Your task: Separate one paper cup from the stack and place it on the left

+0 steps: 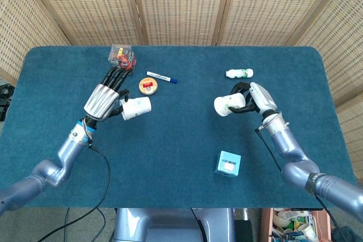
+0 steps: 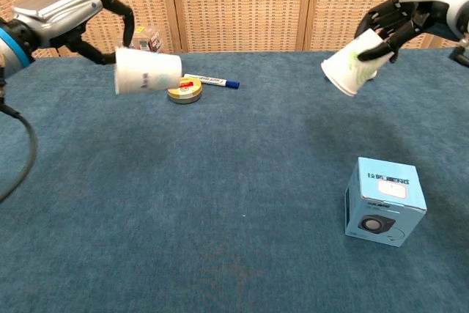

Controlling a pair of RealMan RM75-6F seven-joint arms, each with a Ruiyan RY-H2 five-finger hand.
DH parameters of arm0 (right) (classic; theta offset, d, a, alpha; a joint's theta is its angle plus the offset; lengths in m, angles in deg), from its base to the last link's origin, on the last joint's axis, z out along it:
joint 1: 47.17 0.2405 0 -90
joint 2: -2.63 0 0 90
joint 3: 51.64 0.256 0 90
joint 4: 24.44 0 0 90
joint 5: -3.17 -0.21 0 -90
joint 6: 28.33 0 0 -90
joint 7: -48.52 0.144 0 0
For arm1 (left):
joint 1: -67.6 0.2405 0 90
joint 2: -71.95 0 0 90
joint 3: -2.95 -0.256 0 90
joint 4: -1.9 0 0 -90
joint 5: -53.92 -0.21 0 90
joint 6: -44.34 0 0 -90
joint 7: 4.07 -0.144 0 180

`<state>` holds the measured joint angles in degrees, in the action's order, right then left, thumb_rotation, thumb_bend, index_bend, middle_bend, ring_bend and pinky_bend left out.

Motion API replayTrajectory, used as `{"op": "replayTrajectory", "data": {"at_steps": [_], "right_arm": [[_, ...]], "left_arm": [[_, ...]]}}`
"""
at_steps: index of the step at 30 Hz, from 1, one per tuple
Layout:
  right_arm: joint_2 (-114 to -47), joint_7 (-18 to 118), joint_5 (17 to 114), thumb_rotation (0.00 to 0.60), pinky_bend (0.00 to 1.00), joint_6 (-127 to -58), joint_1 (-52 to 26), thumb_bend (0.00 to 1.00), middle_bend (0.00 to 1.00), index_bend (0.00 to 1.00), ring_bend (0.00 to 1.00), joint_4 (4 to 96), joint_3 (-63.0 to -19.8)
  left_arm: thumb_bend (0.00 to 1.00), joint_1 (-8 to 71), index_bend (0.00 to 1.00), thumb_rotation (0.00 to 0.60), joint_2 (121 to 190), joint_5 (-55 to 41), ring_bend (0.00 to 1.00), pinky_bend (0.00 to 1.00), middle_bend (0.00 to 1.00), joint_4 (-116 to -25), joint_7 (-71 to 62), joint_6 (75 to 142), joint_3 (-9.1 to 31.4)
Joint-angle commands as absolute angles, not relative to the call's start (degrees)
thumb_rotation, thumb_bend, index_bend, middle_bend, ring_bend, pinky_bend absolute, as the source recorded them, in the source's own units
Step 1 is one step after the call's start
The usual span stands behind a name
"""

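1. Paper cup [image 1: 136, 107]: separated one is in the left hand [image 1: 103, 100], held on its side above the table [image 1: 170, 157], just left of and toward the robot from the round tin [image 1: 148, 85]. Fingers hold its rim end, base points away to the right.
2. Stack [image 1: 228, 104] is in the right hand [image 1: 256, 99], well right of the tin, tilted mouth-down in chest view. Fingers curl around its upper part; how many cups remain, can't tell.
3. Judgement: hands apart so the cups can't re-nest; cup needs rotating upright before it's put down.
4. Room: bare cloth left of the tin and toward the robot. Clear box [image 1: 122, 59] and marker [image 1: 161, 77] sit just behind and beside the tin; keep the drop in front of them. Blue cube [image 1: 227, 164] and white bottle [image 1: 239, 73] are far right of the tin, out of the way.
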<state>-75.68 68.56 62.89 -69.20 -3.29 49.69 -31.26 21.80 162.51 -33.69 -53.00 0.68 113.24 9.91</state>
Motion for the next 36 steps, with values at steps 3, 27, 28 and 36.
{"op": "replayTrajectory", "data": {"at_steps": [3, 27, 28, 36], "right_arm": [[-80.34, 57.74, 73.03, 0.6, 0.61, -76.73, -4.11, 0.58, 0.61, 0.54, 0.44, 40.93, -38.87], [-70.33, 41.62, 78.31, 0.6, 0.1, -94.61, -15.01, 0.0, 0.0, 0.0, 0.0, 54.58, -43.9], [-69.96, 42.43, 79.0, 0.6, 0.08, -95.7, -15.8, 0.0, 0.0, 0.0, 0.0, 54.81, -44.23], [-69.44, 53.5, 86.79, 0.6, 0.0, -109.51, -25.21, 0.0, 0.0, 0.0, 0.0, 52.85, -48.33]], "left_arm": [[0.5, 20.7, 0.76, 0.6, 149.62, -29.33, 0.0, 0.0, 0.0, -66.64, -11.55, 97.35, 6.01], [0.14, 26.01, 0.0, 0.6, 139.58, -19.1, 0.0, 0.0, 0.0, -83.04, -15.78, 101.53, 10.36], [0.14, 26.93, 0.0, 0.6, 139.08, -19.09, 0.0, 0.0, 0.0, -83.75, -15.36, 102.99, 10.44], [0.13, 40.84, 0.0, 0.6, 137.53, -19.2, 0.0, 0.0, 0.0, -88.64, -11.51, 120.71, 7.63]]}}
